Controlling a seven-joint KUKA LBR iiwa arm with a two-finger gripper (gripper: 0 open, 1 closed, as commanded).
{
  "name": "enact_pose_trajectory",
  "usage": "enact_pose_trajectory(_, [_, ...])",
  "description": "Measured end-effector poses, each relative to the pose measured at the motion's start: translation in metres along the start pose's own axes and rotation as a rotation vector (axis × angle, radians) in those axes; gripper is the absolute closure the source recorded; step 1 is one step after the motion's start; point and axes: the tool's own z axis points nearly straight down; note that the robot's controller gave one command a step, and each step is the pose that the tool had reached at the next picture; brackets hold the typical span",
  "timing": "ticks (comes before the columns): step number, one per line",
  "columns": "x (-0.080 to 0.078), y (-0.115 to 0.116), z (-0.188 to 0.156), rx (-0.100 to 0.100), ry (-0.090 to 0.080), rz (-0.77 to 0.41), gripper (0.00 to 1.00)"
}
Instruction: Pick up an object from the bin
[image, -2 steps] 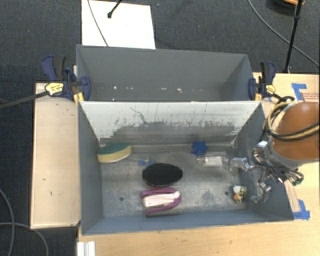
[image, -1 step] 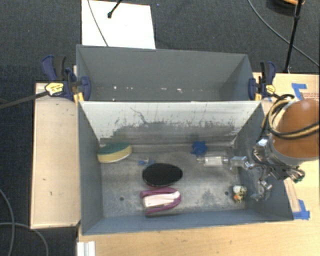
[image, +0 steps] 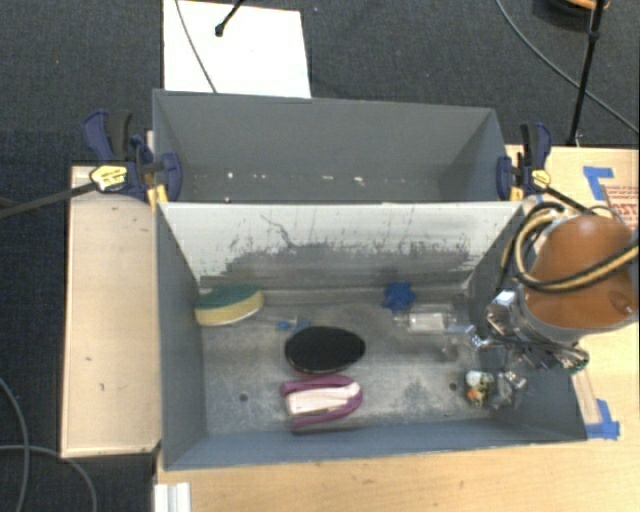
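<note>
Spread of the pincer (image: 492, 385) cannot be told; clear plastic piece (image: 425, 322) nearest it is judged light, slippery, best pinched midway.

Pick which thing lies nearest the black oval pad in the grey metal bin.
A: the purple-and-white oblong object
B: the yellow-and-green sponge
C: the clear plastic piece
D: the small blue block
A: the purple-and-white oblong object lies just in front of the black oval pad, nearly touching it, while the other three lie farther off.
</note>
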Motion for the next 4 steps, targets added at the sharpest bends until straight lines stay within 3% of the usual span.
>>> enact_pose_trajectory(1, [-0.002, 0.0, -0.001, 0.0, -0.003, 0.001, 0.0])
enact_pose_trajectory(2, [-0.001, 0.0, -0.001, 0.001, -0.003, 0.0, 1.0])
enact_pose_trajectory(4, [-0.005, -0.002, -0.11, 0.011, -0.001, 0.006, 1.0])
